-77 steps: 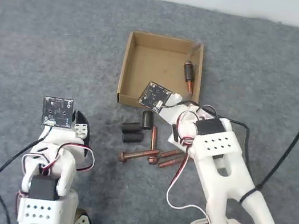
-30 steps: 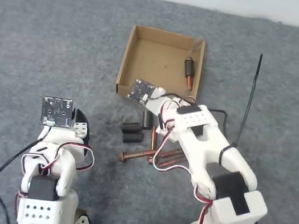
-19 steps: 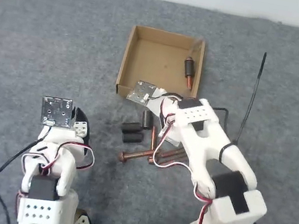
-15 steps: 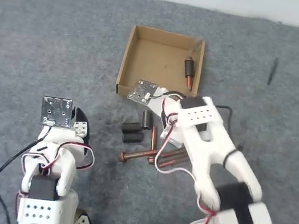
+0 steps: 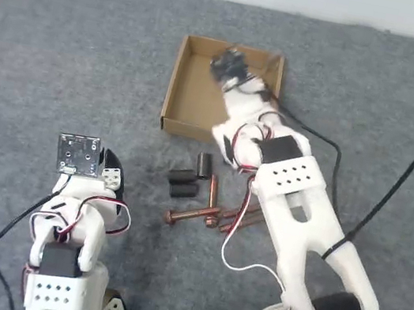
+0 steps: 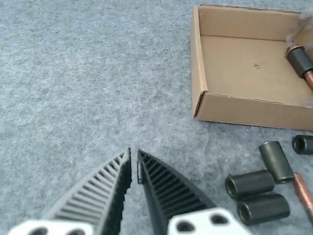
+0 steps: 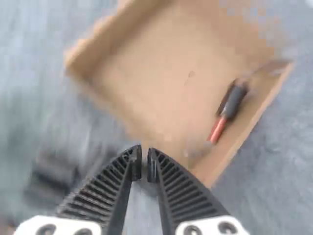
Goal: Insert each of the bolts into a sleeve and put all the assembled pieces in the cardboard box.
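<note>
The grey table (image 5: 68, 34) carries all parts. The right arm (image 5: 293, 210) extends far over the cardboard box (image 5: 173, 85). The right gripper (image 7: 144, 159) hangs over the box with its jaws nearly closed, holding nothing. The left gripper (image 6: 134, 164) sits at near left, well apart from the parts, its jaws also nearly closed and empty.

One assembled piece (image 7: 229, 108) lies in the box against its right wall. Loose copper bolts (image 5: 192, 217) lie near of the box, partly under the right arm. Loose sleeves (image 5: 183, 176) lie just left of them.

Judged step: fetch the next bolt.
- Open the jaws wide before descent.
- Centre them across the shank of a bolt that lies apart from its neighbours.
- Close near the head, so the other end stays free for the sleeve.
</note>
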